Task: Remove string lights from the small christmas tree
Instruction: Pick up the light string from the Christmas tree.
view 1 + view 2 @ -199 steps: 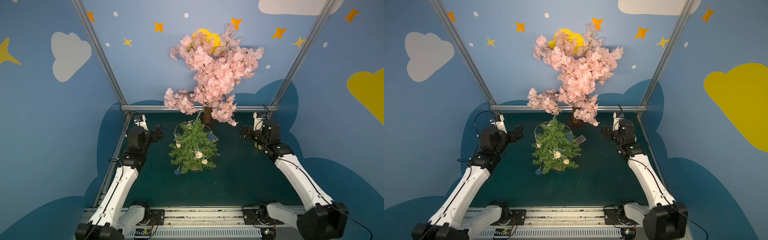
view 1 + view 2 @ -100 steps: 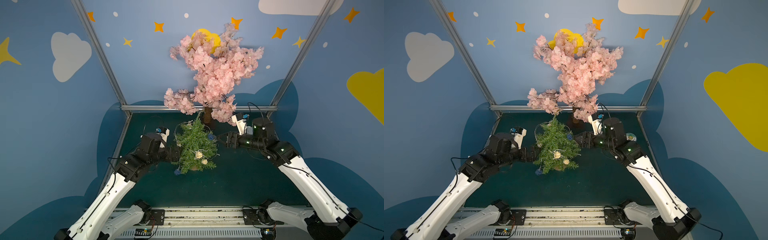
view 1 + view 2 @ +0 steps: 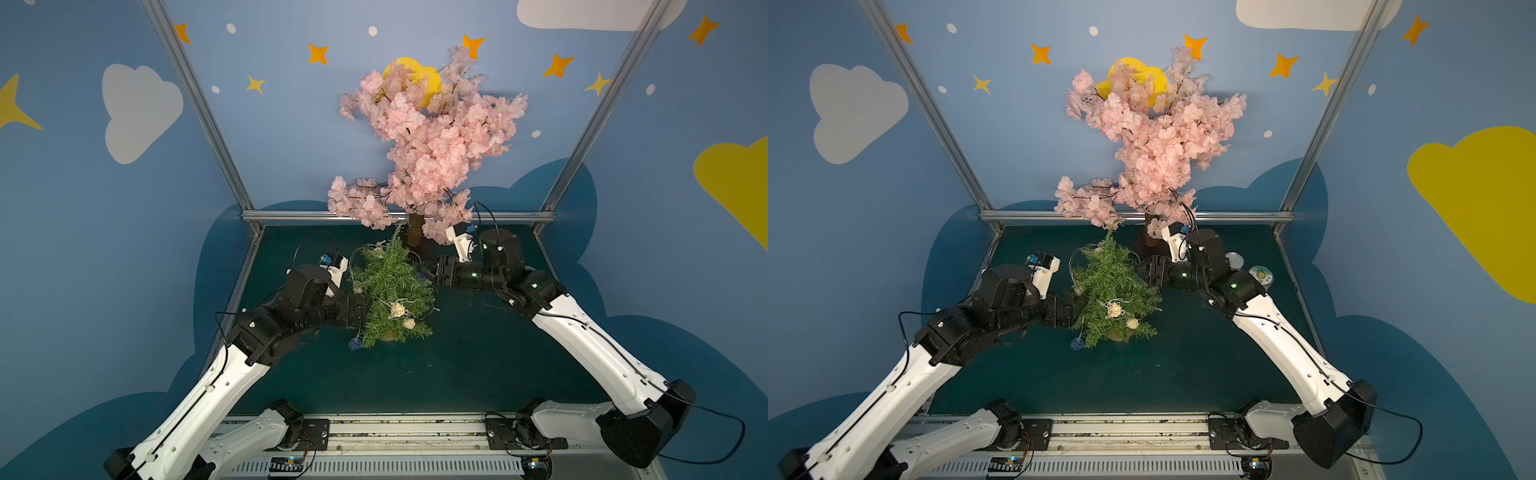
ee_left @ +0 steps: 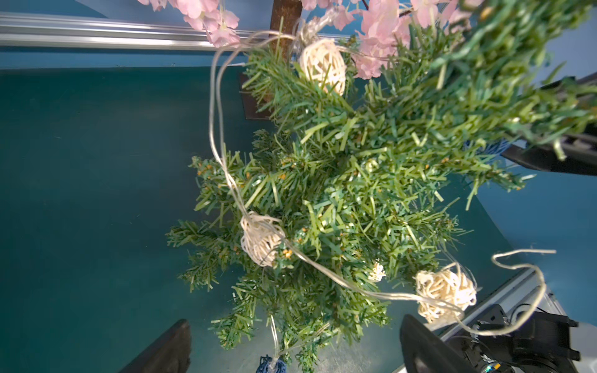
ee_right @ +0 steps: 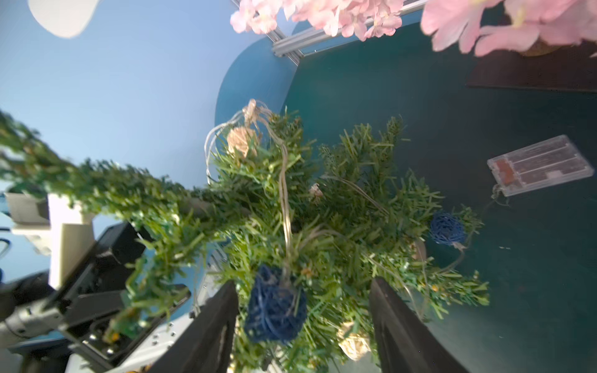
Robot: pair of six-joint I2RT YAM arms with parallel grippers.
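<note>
The small christmas tree [image 3: 392, 286] [image 3: 1115, 286] stands mid-mat, green and bushy. The string lights [image 4: 261, 240] wind round it as pale wire with cream woven balls [image 3: 397, 309] and blue ones [image 5: 274, 310]; their clear battery box [image 5: 541, 164] lies on the mat beside the tree. My left gripper [image 3: 365, 309] [image 4: 295, 352] is open, its fingers either side of the tree's lower branches and a hanging blue ball. My right gripper [image 3: 424, 271] [image 5: 303, 323] is pushed into the tree's other side, jaws apart around a blue ball without touching it.
A tall pink blossom tree [image 3: 428, 137] rises just behind, its lowest branches overhanging the small tree and my right wrist. The metal frame rail [image 3: 291, 216] bounds the back of the mat. Two small round discs [image 3: 1261, 275] lie at the back right.
Both arms have swung in from the back corners to the small tree, one on each side. The right jaws have narrowed around the blue ball; the left jaws stayed wide.
</note>
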